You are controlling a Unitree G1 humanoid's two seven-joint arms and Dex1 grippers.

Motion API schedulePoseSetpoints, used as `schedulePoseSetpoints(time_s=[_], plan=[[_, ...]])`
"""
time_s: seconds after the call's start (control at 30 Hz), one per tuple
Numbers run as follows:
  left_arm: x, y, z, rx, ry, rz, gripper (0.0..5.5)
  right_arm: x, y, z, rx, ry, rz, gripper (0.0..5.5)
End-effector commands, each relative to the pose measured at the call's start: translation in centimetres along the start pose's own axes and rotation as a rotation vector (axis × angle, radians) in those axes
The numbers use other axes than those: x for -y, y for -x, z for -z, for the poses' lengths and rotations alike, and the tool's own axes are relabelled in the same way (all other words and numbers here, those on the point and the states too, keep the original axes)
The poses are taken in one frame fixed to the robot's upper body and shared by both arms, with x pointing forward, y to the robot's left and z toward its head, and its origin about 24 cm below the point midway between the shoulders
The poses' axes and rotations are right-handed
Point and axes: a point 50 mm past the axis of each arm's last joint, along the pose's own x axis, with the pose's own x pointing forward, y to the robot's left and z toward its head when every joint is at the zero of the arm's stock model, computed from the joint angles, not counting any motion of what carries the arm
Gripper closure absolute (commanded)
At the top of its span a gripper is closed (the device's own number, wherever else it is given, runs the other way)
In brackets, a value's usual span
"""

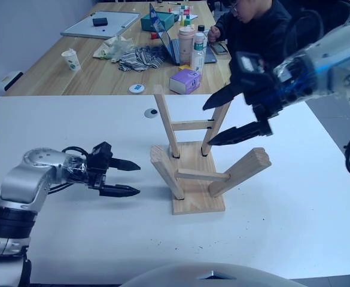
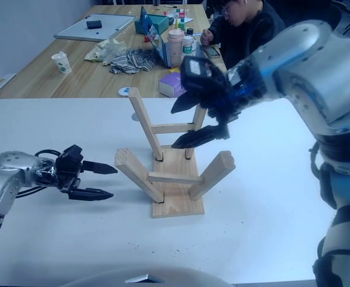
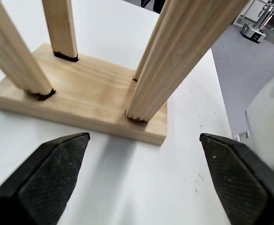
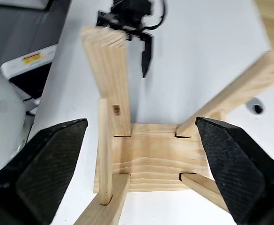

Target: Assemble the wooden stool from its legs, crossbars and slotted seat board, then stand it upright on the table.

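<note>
Stool (image 1: 192, 167): stands upside down near the middle of the white table (image 1: 294, 203), between the 2 grippers.
Seat board (image 1: 200, 202): lies flat on the table. Its long axis runs away from the robot, and 1 short end is nearest the robot.
Legs: all 4 sit in the board's slots with their free ends pointing up. The near left leg (image 1: 166, 172) and near right leg (image 1: 242, 171) splay out to the sides. The far left leg (image 1: 166, 122) and far right leg (image 1: 218, 122) stand steeper and lean apart toward their tops.
Crossbars: there are 2, both lying across the board's long axis. The far crossbar (image 1: 191, 125) joins the far pair and the near crossbar (image 1: 202, 175) joins the near pair.
Left gripper (image 1: 137, 179): low over the table, left of the stool and apart from it. Its fingers are spread and point at the near left leg, holding nothing.
Right gripper (image 1: 207, 125): raised above the table at the far right leg. Its fingers are spread wide, 1 by the leg's top and 1 lower. I cannot tell whether they touch the leg.
</note>
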Motion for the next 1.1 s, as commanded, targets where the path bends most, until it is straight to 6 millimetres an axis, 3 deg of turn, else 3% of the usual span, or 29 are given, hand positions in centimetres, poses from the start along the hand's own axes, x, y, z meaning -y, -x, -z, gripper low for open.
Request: schedulePoseSetpoints(time_s=[0.03, 0.37, 0.67, 1.1], plan=[[0.4, -2.2, -0.4, 0.098, -0.053, -0.022, 1.16, -0.2, -1.9, 0.5, -0.093, 0.016, -0.089, 1.23], [1.0, -4.5, -0.2, 0.128, -0.093, -0.023, 1.16, -0.3, -4.5, 1.3, -0.204, 0.079, -0.226, 1.23], [0.8, -5.8, -1.7, 0.186, -0.142, -0.029, 1.16, -0.8, -6.8, 2.4, -0.266, 0.153, -0.263, 1.23], [0.8, -5.9, -2.0, 0.182, -0.156, -0.014, 1.16, -1.1, -7.9, 3.4, -0.285, 0.147, -0.284, 3.28]])
